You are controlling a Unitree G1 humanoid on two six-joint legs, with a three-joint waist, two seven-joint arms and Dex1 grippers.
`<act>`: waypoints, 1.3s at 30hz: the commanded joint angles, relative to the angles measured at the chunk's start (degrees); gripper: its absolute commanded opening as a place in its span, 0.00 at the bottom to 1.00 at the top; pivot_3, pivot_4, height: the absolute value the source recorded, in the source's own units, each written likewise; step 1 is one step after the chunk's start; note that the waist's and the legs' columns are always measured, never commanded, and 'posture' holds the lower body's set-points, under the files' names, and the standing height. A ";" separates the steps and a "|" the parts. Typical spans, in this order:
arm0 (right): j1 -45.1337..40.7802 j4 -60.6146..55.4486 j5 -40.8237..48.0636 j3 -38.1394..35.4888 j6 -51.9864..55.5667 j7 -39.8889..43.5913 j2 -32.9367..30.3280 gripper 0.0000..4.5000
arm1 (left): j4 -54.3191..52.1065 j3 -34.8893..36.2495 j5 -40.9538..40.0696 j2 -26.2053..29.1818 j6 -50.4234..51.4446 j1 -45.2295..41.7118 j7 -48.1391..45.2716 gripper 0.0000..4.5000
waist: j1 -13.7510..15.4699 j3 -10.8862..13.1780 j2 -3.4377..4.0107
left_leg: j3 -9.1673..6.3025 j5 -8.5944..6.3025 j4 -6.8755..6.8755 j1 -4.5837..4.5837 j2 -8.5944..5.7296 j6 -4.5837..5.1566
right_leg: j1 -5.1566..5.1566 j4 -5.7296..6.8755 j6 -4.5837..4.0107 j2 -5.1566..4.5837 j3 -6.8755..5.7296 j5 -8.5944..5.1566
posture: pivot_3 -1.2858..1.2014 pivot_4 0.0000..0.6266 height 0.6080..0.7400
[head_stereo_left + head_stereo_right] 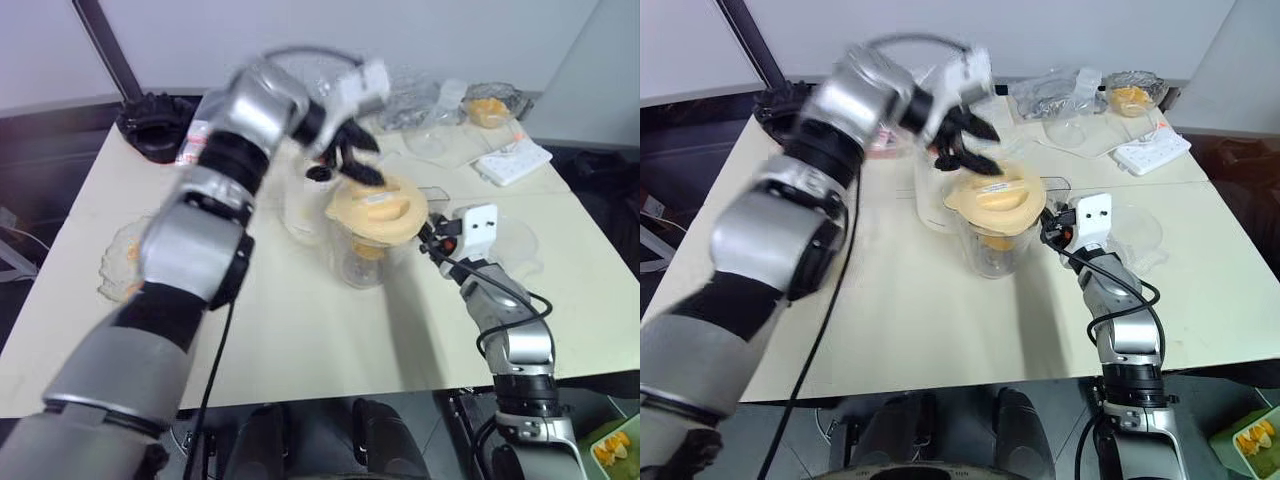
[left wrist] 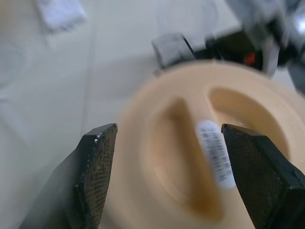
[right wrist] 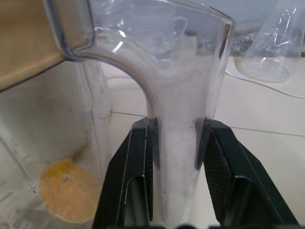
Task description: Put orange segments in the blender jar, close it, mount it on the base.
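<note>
My right gripper [image 3: 176, 143] is clamped on the side handle of the large clear plastic blender jar [image 1: 990, 245]. My left gripper [image 2: 167, 157] hangs spread wide just above the jar's flat round pale-orange plastic lid [image 2: 200, 157], touching nothing. A glossy orange segment [image 3: 66, 191] lies at the jar's bottom, beside my right fingers.

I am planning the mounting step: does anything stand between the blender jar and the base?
Nothing lies on the table between them. The blender jar, held at its handle by the right gripper, stands close beside the base. The open left gripper hangs above the lid, near the base's top, and may obstruct.
</note>
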 commanded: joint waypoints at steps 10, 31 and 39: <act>1.62 -6.72 1.69 -2.29 5.00 -2.38 -0.34 0.20 | -37.31 2.56 -7.86 15.30 16.00 16.60 -0.35 0.81 | -0.06 0.18 0.21 | 0.02 0.04 0.15 0.38 0.08 -0.07 | 0.14 0.34 -0.24 0.00 0.28 -0.08 | 0.52 0.24 1.00; -51.05 26.54 -0.24 -2.90 0.58 -4.08 -5.47 0.20 | -89.55 19.16 -19.86 13.66 28.89 73.89 36.95 0.81 | -0.77 1.48 0.08 | 0.07 0.71 0.71 0.66 0.14 -1.16 | 0.42 0.89 -0.76 0.00 0.20 0.27 | 0.52 0.24 1.00; -62.34 51.92 -1.87 -1.91 -8.52 -3.41 0.30 0.20 | -88.60 20.80 -20.52 12.62 23.61 75.89 45.66 0.81 | -1.30 1.50 0.06 | 0.09 0.70 0.52 0.32 0.11 -1.17 | 0.15 0.85 -0.53 -0.05 0.17 0.40 | 0.52 0.24 1.00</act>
